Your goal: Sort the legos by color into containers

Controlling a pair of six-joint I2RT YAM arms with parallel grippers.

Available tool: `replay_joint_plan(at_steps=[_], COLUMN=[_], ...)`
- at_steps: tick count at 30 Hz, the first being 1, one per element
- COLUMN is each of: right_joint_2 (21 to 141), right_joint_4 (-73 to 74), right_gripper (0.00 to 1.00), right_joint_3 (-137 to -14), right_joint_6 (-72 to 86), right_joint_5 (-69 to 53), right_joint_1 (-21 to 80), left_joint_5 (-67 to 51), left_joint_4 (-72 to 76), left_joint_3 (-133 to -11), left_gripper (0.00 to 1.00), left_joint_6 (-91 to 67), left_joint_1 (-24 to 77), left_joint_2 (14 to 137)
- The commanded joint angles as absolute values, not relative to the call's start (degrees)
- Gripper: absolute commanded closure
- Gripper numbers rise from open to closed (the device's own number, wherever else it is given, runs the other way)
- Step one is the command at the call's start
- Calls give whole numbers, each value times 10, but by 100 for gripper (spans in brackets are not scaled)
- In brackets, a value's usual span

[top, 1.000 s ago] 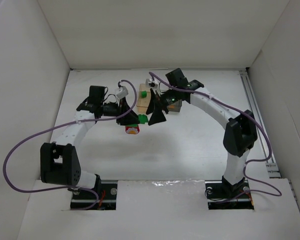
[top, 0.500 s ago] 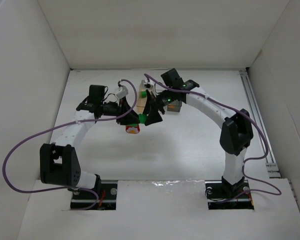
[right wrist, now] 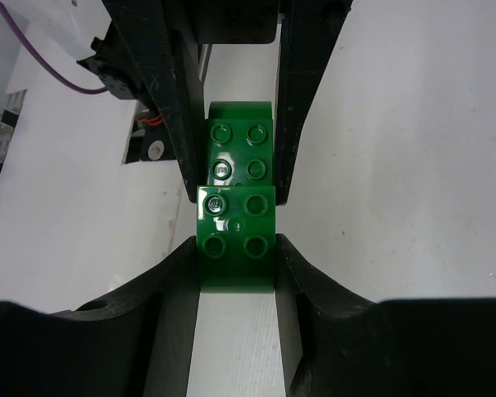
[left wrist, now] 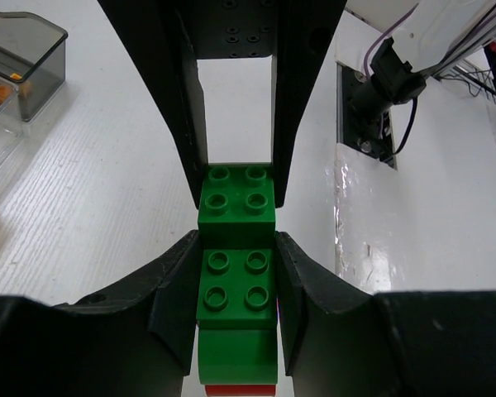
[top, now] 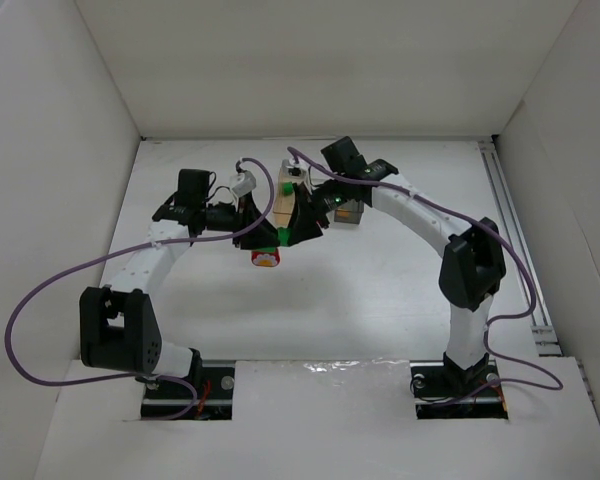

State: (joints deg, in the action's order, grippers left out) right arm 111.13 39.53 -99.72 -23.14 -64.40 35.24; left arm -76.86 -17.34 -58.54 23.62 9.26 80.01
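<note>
Right wrist shows the right gripper (right wrist: 236, 240) just closed onto a green studded plastic brick (right wrist: 236, 223), the left gripper (left wrist: 236, 248) clamping the green twin brick (left wrist: 236, 285) joined to it, seemingly to split them.

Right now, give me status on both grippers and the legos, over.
Left gripper shut on green brick. Right gripper shut on neighbouring green brick. Red piece next to left's brick. Grey container aside, nothing blocking.
</note>
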Motion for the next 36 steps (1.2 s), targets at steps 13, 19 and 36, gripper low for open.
replay_joint_plan(at_steps=[13,19,36], right_joint_2=[1090,1079,1057], right_joint_4=[377,377,377], right_gripper=[100,100,100], right_joint_3=[-1007,-1001,-991], right_joint_6=[-258,-263,-263], right_joint_5=[-673,-673,-679], right_joint_1=[347,347,331], left_joint_5=[-803,-783,-767], left_joint_4=[-174,-168,-171], left_joint_3=[-587,-582,-577], left_gripper=[27,32,71], left_joint_6=[261,250,235], left_joint_1=[98,98,98], left_joint_2=[785,785,801])
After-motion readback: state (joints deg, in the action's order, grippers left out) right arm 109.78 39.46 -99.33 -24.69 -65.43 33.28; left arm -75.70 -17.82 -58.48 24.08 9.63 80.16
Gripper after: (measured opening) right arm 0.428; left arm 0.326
